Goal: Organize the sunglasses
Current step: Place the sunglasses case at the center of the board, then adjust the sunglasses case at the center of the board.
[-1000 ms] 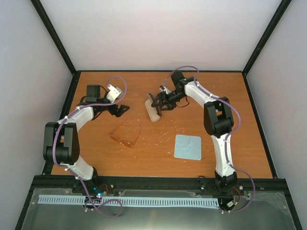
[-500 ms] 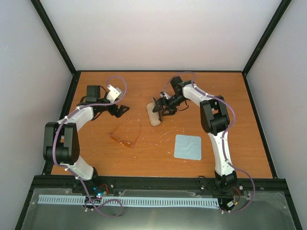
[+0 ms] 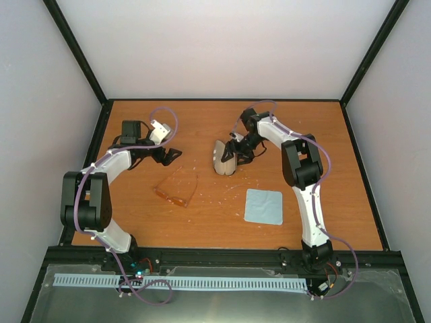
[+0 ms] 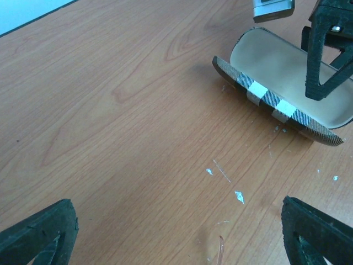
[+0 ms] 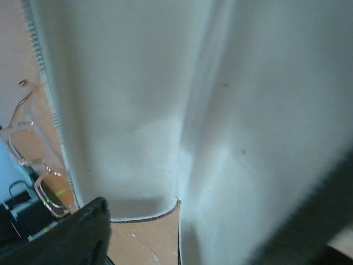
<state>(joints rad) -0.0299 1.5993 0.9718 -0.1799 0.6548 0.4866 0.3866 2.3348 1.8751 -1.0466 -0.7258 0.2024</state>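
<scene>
Left jaws: wide apart, holding nothing. The left gripper (image 3: 172, 156) hangs over bare table (image 3: 202, 225) at the rear left, both fingers clear of everything.

Right jaws: the right wrist view shows the fingers spread, but whether they pinch anything cannot be told. The right gripper (image 3: 233, 153) is at the open case (image 3: 220, 157), which stands tipped on its long edge near the table's middle, its cream lining exposed. The left wrist view shows one right finger (image 4: 325, 55) in front of that lining.

The sunglasses (image 3: 178, 190) lie flat on the table, arms unfolded, nearer than the left gripper, left of the case and touching neither.

A light-blue cloth (image 3: 263, 206) lies flat to the right, apart from the case and the sunglasses.
</scene>
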